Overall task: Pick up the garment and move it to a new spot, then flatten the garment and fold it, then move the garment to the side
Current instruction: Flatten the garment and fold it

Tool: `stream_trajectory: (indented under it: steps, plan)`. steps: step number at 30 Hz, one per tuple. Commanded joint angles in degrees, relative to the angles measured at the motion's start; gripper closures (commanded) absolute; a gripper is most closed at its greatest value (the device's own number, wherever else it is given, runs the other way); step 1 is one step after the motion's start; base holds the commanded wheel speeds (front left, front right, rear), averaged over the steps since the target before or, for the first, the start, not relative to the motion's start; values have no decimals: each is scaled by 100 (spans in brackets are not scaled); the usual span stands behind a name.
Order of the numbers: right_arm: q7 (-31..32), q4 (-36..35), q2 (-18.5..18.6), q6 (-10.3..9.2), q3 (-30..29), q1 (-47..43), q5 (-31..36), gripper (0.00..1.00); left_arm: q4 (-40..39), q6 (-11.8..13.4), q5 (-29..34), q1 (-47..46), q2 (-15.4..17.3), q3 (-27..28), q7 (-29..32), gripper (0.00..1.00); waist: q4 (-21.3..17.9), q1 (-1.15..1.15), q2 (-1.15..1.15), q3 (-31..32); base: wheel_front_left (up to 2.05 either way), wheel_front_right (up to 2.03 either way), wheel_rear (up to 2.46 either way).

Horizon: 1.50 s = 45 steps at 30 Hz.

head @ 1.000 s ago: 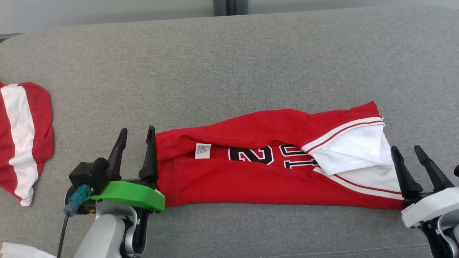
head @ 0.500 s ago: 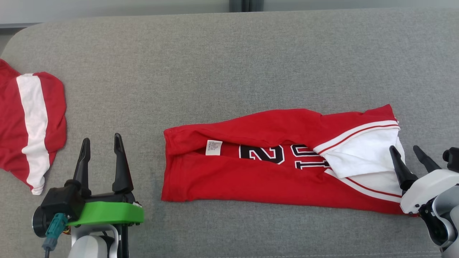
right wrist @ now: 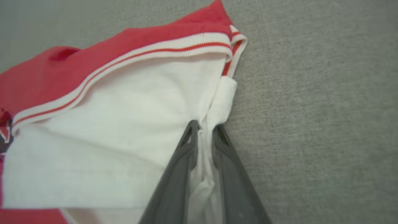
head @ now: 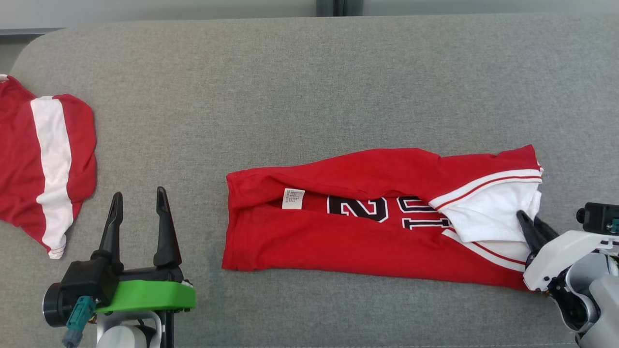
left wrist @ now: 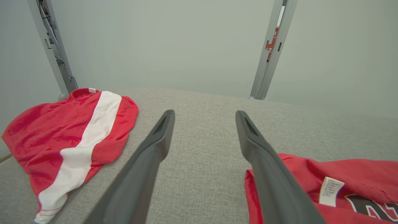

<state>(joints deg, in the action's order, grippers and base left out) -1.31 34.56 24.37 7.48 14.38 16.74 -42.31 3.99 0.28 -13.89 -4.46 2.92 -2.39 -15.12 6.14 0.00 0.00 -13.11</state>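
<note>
Right wrist view is showing the right gripper pinching the white end of the jersey, which is lying limp from the middle of the couch to three o'clock, likely sagging unless the wide-open, empty left gripper is taking its nine-o'clock hem.

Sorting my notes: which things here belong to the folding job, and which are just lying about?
Job:
red jersey
right gripper, shut on its white part
left gripper, open, off the cloth

Lying about:
red-and-white garment at left
grey cushion underneath
</note>
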Motion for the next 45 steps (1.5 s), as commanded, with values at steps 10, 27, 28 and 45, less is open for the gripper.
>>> stream_trajectory:
  steps: [10, 27, 28, 45]
  plan:
    - [-281, 447, 377, -8, -68, 12, -485, 100, -60, 81, 68, 229, 1, -19, -2, 0, -117, 0, 0, 264, 0, 0, 0]
    - [-514, -56, 842, -4, -77, -9, -374, 100, -34, 16, 103, 511, 2, 118, -2, 0, -395, 0, 0, 634, 0, 0, 0]
    - [-509, -215, 802, -3, -37, -16, -335, 100, -35, 16, 97, 523, 2, 119, -2, 0, -409, 0, 0, 644, 0, 0, 0]
    - [342, -2591, -270, -2, 546, -151, 382, 100, -25, 38, 7, 429, 4, 23, -2, 0, -281, 0, 0, 606, 0, 0, 0]
